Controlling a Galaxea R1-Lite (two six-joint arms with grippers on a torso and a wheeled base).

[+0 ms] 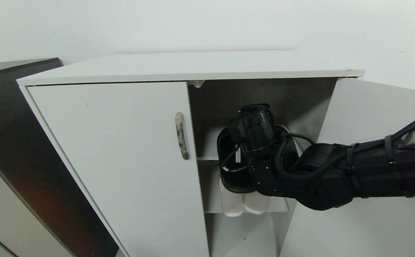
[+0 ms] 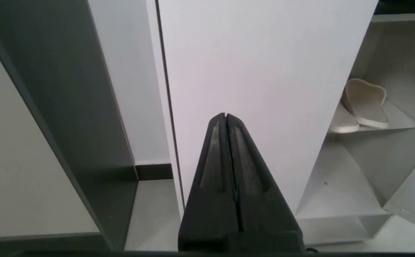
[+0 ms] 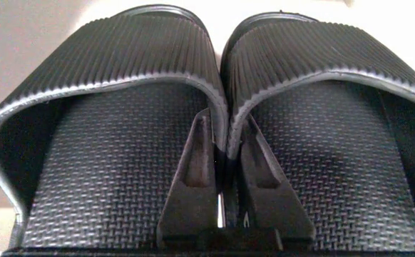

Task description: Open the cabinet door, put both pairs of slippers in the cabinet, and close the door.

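While the right hand [image 3: 227,120] pinches the black slippers [image 3: 122,171] by their touching inner edges at the cabinet [image 1: 193,67] upper shelf [image 1: 207,151], white slippers [image 1: 245,204] sit below; left hand [image 2: 225,127] closed, empty.

two black slippers [image 3: 122,107], two white slippers [image 1: 245,204]

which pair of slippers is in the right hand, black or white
The black pair: the right hand pinches the straps' inner edges together. The white pair lies free on a cabinet shelf below it.
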